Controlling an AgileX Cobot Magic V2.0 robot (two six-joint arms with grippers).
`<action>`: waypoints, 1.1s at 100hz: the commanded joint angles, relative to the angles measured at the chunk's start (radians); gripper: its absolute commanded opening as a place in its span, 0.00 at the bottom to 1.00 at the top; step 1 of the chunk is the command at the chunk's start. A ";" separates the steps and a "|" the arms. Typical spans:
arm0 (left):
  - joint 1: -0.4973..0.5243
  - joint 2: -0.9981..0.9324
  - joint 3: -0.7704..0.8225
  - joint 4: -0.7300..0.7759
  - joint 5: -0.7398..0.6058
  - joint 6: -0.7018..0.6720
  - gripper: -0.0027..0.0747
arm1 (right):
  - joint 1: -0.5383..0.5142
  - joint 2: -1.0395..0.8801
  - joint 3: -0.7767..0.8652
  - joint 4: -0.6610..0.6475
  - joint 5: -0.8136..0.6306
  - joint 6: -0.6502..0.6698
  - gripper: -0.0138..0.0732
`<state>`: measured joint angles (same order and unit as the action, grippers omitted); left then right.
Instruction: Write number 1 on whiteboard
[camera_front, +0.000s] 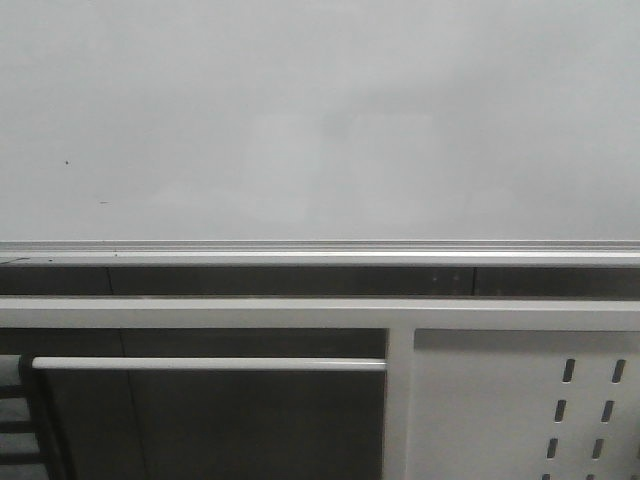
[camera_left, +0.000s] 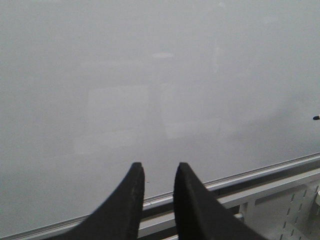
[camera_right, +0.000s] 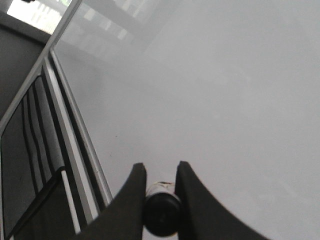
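Across the full width of the front view, the whiteboard (camera_front: 320, 110) is standing upright, its silver bottom edge (camera_front: 320, 246) running level above a white perforated panel (camera_front: 530, 400) at lower right. Its surface is showing no number 1, only tiny stray specks at left. My left claw (camera_left: 159, 175) is facing the board with its black fingers (camera_left: 131, 200) sitting a narrow gap apart and gripping nothing. My right claw (camera_right: 160, 175) is clamping a black marker (camera_right: 161, 212) between its fingers, the marker pointing toward the board surface; I cannot tell whether its tip is touching.
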<state>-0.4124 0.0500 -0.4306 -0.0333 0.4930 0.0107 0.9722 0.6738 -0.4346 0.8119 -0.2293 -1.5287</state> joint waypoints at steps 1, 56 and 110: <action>0.003 0.016 -0.023 -0.013 -0.089 -0.011 0.20 | -0.002 0.048 -0.027 -0.059 -0.063 -0.010 0.10; 0.003 0.016 -0.023 -0.013 -0.095 -0.011 0.20 | -0.002 0.125 -0.027 -0.132 -0.201 -0.008 0.10; 0.003 0.016 -0.023 -0.013 -0.095 -0.011 0.20 | 0.026 0.190 -0.027 -0.200 -0.246 0.022 0.10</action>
<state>-0.4124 0.0500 -0.4306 -0.0353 0.4823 0.0107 0.9846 0.8492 -0.4346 0.6484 -0.3746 -1.5185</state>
